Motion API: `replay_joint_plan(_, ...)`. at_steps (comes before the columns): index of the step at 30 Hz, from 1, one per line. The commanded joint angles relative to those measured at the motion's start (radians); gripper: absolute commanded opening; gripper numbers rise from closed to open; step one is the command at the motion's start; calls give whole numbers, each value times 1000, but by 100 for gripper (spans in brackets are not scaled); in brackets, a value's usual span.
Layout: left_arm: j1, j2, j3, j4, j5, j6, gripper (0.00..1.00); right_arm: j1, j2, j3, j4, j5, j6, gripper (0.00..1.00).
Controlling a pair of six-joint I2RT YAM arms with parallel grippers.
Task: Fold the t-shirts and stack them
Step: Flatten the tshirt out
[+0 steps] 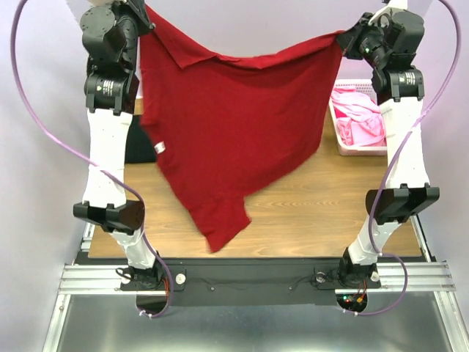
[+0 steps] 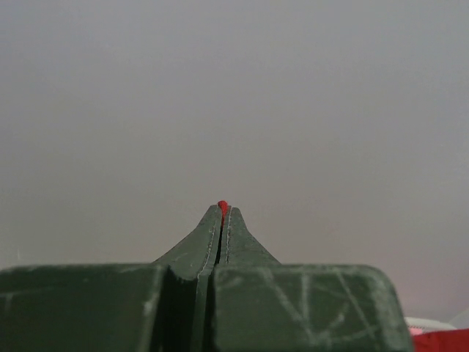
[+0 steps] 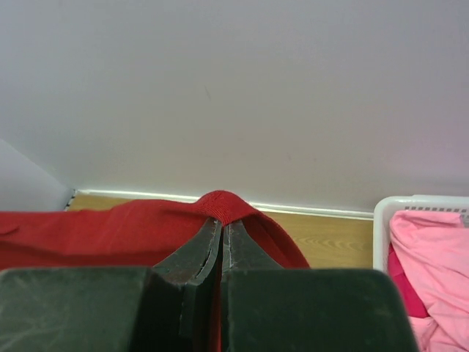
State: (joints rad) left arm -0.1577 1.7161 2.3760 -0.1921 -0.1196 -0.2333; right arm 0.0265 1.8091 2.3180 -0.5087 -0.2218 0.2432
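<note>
Your left gripper (image 2: 222, 210) and right gripper (image 3: 222, 224) are both clamped tight on the dark red t-shirt (image 1: 234, 125), which hangs spread between them above the table (image 1: 330, 205) (pink t-shirts (image 1: 359, 117) sit in the white basket (image 1: 363, 151) at far right).

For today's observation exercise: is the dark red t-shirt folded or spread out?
Spread, not folded: the dark red t-shirt hangs open between the left end effector and the right end effector, both shut on its top edge.

Dark red tee (image 1: 234, 125) aloft (pink tees (image 1: 359, 121) heaped)
</note>
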Motion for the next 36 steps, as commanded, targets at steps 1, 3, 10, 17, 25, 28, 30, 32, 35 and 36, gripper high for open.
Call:
replay_joint_plan(1, 24, -87, 109, 174, 26, -9, 0, -2, -62, 67, 148, -14, 1, 1)
replay_joint_plan(3, 29, -99, 107, 187, 38, -8, 0, -2, -96, 37, 173, -2, -4, 1)
replay_joint_plan(10, 33, -225, -4, 214, 115, -26, 0, -2, -249, -139, 240, 15, -24, 1)
replay_joint_plan(17, 33, -533, -630, 249, 52, -133, 0, -2, -464, -544, 274, 16, -65, 1)
replay_joint_plan(25, 33, -1062, -1476, 202, 52, -414, 0, 0, -709, -1175, 318, -39, -41, 0)
replay_joint_plan(28, 33, -1206, -1649, 39, 26, -486, 0, -2, -775, -1348, 309, -88, -4, 1)
replay_joint_plan(30, 33, -1315, -1713, -71, 9, -530, 0, -2, -801, -1446, 299, -119, 49, 1)
replay_joint_plan(32, 33, -1380, -1736, -130, 0, -551, 0, -2, -804, -1502, 280, -165, 121, 1)
replay_joint_plan(35, 33, -1411, -1761, -197, -23, -583, 0, -2, -783, -1578, 247, -208, 207, 1)
replay_joint_plan(36, 33, -1409, -1762, -210, -35, -592, 0, -2, -777, -1594, 236, -212, 220, 1)
